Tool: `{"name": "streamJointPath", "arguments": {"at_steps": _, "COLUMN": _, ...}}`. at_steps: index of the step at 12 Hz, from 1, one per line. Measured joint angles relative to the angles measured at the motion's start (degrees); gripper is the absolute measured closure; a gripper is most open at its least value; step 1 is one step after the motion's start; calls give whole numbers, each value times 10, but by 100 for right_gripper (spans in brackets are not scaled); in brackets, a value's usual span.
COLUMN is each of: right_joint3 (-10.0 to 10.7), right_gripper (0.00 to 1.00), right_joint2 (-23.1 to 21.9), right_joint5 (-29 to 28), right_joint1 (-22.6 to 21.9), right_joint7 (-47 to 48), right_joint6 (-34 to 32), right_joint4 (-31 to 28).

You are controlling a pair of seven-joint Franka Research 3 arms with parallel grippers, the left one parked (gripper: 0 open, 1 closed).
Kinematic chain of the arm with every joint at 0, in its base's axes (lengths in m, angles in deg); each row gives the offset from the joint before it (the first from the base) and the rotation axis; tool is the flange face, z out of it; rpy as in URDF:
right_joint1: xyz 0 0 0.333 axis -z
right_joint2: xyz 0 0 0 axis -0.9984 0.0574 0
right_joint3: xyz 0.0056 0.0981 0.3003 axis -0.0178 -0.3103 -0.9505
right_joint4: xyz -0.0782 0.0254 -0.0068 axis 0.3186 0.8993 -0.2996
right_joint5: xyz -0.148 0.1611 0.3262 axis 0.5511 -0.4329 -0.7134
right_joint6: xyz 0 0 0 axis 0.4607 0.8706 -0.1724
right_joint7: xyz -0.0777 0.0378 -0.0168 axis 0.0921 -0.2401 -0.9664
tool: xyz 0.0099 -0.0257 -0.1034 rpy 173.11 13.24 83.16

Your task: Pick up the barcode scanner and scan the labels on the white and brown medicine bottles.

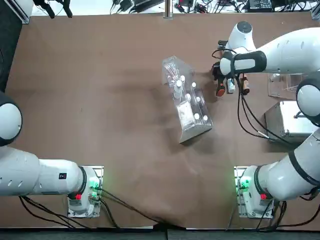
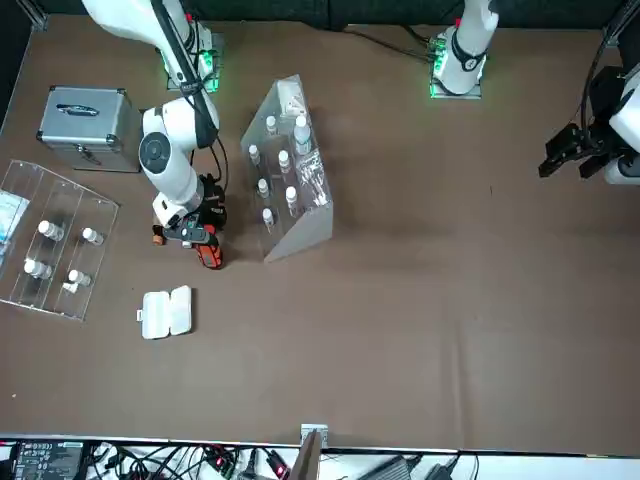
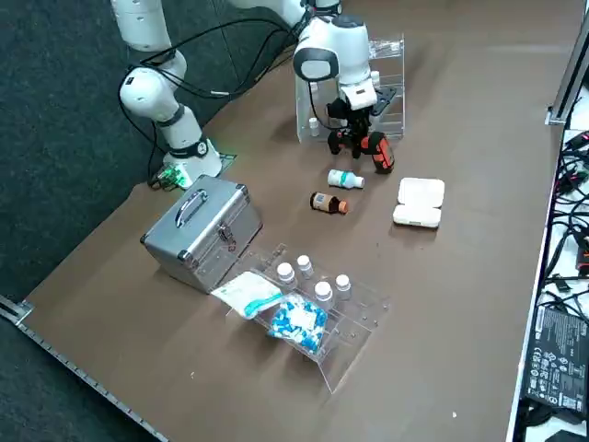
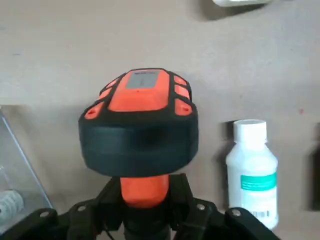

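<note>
Tabletop (image 3: 442, 304), brown, fills most of the area; cables & electronics (image 3: 561, 359) along far edge w/ metal framing. Silver case (image 3: 204, 230) nr right arm's base. Clear racks (image 3: 345, 336) (image 1: 187, 100) hold white-capped vials. White open box (image 3: 419, 203) beyond the bottles. Right gripper (image 4: 146, 200) is closed round the barcode scanner (image 4: 142, 122), held beside the white bottle (image 4: 252, 172); brown bottle (image 3: 329, 203) lies on its side nearby, white one likewise. Progress: pickup looks done; can't tell if either label's been scanned, so prob. both scans left.
</note>
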State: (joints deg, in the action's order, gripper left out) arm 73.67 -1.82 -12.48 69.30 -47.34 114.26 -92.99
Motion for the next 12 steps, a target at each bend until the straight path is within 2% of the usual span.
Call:
{"name": "streamJointPath", "arguments": {"at_steps": 4, "right_joint3": -1, "right_gripper": 57, "right_joint2": 5, "right_joint5": 0, "right_joint1": -10, "right_joint7": -2, "right_joint6": 30, "right_joint4": -14}}
{"name": "streamJointPath", "arguments": {"at_steps": 12, "right_joint3": -1, "right_gripper": 57, "right_joint2": 14, "right_joint5": 0, "right_joint1": -10, "right_joint7": -4, "right_joint6": 34, "right_joint4": -19}}
